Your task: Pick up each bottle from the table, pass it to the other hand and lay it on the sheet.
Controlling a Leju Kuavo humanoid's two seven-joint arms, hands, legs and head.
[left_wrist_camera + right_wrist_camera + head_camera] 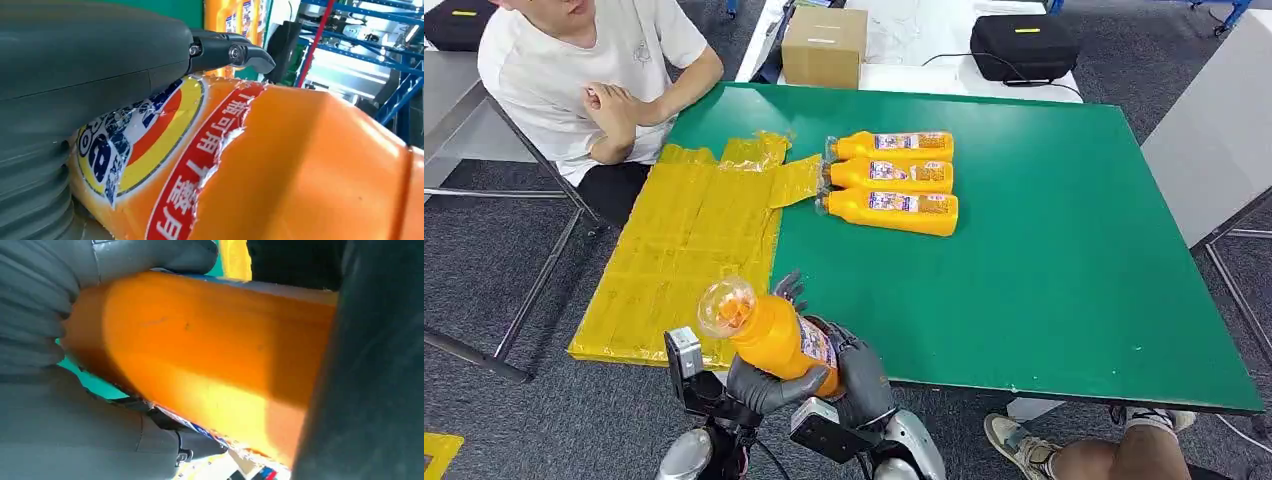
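Both hands meet on one orange bottle (776,340) at the near edge of the green table (1064,260): the left hand (762,388) cups its body from below with the thumb wrapped across, and the right hand (856,372) clasps the base end, fingers closed round it. So only the right hand is clamped on the bottle, which is off the table, tilted, its clear cap pointing up and toward the yellow sheet (684,250). In the left wrist view the torn label on the bottle (240,165) sits right under the grey thumb (95,55) and a dark finger (230,52); in the right wrist view the orange body (200,365) is pressed between the ribbed cover and a dark finger.

That green table takes up most of the room ahead, with the yellow sheet draped over its left part, wrinkled and taped in strips. Three more bottles (892,184) lie on their sides in a row on the green surface just beside the sheet's far corner, touching one another, caps toward the sheet.

A person in a white shirt (574,70) sits at the far left corner. Behind the table stand a cardboard box (824,45) and a black case (1024,45).
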